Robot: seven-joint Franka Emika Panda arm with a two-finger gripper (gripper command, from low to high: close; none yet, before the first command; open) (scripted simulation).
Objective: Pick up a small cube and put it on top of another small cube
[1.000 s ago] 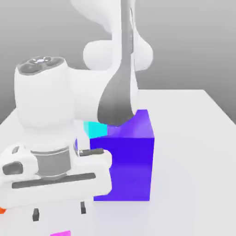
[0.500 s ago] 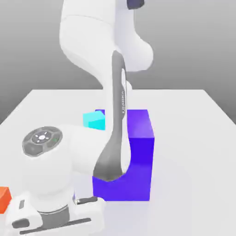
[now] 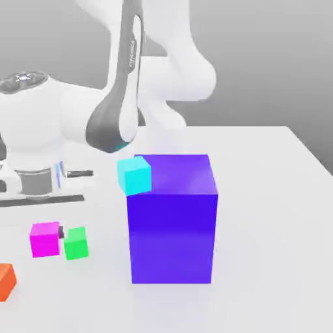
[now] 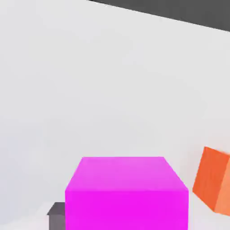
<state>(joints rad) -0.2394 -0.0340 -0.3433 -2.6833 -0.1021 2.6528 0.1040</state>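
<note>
Hand view: magenta cube point(image 4: 126, 193) gripped between end effector fingers point(image 4: 57, 215).

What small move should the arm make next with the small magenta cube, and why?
Probably shift the small magenta cube sideways over the small green cube. The gripper is shut on the magenta one, and in the exterior view the green cube sits close beside it with nothing on top.

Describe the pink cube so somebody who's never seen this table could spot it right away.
Start at the big blue block in the middle of the white table. Toward the exterior view's left sits a pair of small cubes. The pink cube is the outer one, beside the green cube; an orange cube lies nearer the corner.
</note>
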